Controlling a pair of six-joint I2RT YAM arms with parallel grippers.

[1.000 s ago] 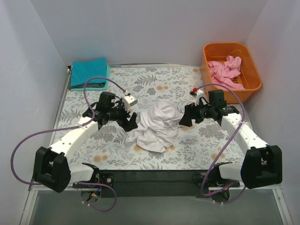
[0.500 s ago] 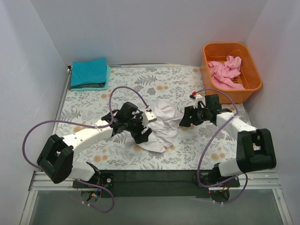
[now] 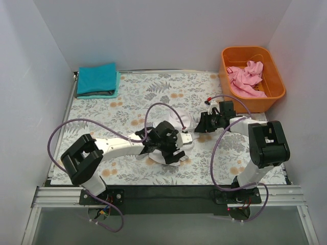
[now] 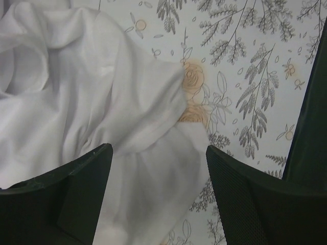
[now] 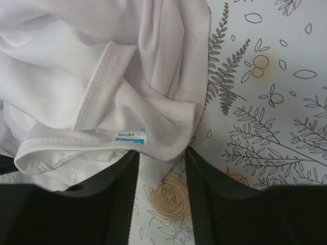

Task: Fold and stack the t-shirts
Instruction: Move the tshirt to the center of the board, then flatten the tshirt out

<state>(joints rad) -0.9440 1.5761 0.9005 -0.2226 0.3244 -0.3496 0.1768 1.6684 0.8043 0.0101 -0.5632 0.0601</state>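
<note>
The white t-shirt (image 3: pixel 168 159) lies crumpled mid-table, largely covered by my left arm in the top view. My left gripper (image 3: pixel 174 147) hovers over it, and in the left wrist view this gripper (image 4: pixel 158 150) is open with the white cloth (image 4: pixel 92 92) spread below and between its fingers. My right gripper (image 3: pixel 200 126) is at the shirt's right edge. In the right wrist view, its jaws (image 5: pixel 161 155) stand narrowly apart, with a hemmed fold (image 5: pixel 163 143) bearing a small label at their tips. A folded teal t-shirt (image 3: pixel 97 79) rests at the back left. A pink t-shirt (image 3: pixel 248 74) lies bunched in the tub.
The orange plastic tub (image 3: pixel 276 87) stands at the back right against the wall. Purple cables loop over the flowered tablecloth (image 3: pixel 127 97) beside both arms. White walls close in the table on three sides.
My left arm has swung right, from beside the white shirt to over it. My right gripper has moved down at the shirt's edge, and its jaws have narrowed.
</note>
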